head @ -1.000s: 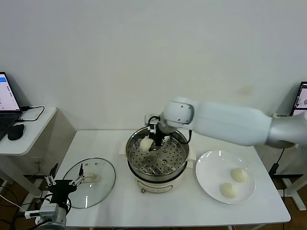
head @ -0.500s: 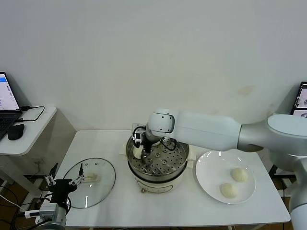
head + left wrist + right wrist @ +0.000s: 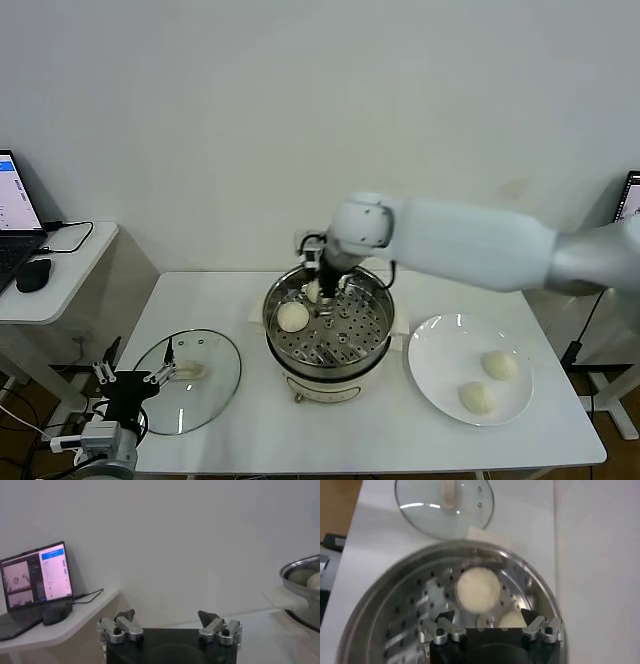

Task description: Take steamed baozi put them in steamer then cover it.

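Steel steamer (image 3: 328, 330): we had two baozi (image 3: 293, 317) resting on its tray.
Right hand (image 3: 490, 625): spread, empty above them.
Left hand (image 3: 170, 622): spread, parked well above the table.

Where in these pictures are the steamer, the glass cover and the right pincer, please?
steamer (image 3: 272, 318): head view, left rim.
cover (image 3: 215, 385): head view, bare glass right of its handle.
right pincer (image 3: 487, 618): right wrist view, midway between its open fingertips.

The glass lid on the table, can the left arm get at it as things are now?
Probably yes. The left gripper hangs open at the table's near-left edge, right beside the cover, which lies flat with nothing on it.
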`<control>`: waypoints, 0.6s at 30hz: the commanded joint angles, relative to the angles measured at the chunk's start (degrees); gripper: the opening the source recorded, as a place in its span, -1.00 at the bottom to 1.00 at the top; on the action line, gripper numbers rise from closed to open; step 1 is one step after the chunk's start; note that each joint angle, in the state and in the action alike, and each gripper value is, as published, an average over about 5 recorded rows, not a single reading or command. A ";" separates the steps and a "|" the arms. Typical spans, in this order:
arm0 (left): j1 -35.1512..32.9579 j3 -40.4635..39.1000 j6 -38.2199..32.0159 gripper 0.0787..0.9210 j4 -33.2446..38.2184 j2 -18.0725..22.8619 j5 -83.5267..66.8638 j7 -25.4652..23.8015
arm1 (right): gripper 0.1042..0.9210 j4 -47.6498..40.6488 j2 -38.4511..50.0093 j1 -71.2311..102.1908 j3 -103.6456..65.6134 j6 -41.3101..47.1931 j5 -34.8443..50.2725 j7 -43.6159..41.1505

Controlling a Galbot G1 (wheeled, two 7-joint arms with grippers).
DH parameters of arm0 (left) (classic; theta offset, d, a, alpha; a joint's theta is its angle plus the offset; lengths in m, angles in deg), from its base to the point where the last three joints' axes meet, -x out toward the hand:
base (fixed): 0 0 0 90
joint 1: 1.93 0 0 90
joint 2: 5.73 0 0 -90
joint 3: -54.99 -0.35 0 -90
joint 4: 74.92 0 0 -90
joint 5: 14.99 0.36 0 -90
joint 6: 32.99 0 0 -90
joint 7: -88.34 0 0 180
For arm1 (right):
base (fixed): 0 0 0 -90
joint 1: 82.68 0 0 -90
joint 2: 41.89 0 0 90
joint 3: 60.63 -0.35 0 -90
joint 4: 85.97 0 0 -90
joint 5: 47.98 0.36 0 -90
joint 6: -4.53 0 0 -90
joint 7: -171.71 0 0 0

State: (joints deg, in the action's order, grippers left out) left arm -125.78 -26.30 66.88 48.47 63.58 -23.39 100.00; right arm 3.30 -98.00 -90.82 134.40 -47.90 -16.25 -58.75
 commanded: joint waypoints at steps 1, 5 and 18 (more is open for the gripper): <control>-0.08 -0.24 0.00 0.77 -0.06 -0.04 0.04 -0.03 | 0.76 10.23 16.34 -8.33 4.06 -3.63 -5.91 -9.42; -0.24 -0.70 -0.10 0.77 -0.22 -0.10 0.19 -0.06 | 0.76 13.10 25.74 -7.94 5.88 -7.53 -13.02 -12.14; -0.33 -1.14 -0.12 0.77 -0.95 -0.15 1.08 -0.14 | 0.76 12.71 38.59 10.11 -1.39 -18.43 -29.36 -14.36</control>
State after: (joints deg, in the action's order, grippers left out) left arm -126.10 -27.40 66.75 47.60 63.46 -22.40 99.93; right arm 13.98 -68.63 -87.91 135.72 -60.93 -36.83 -70.21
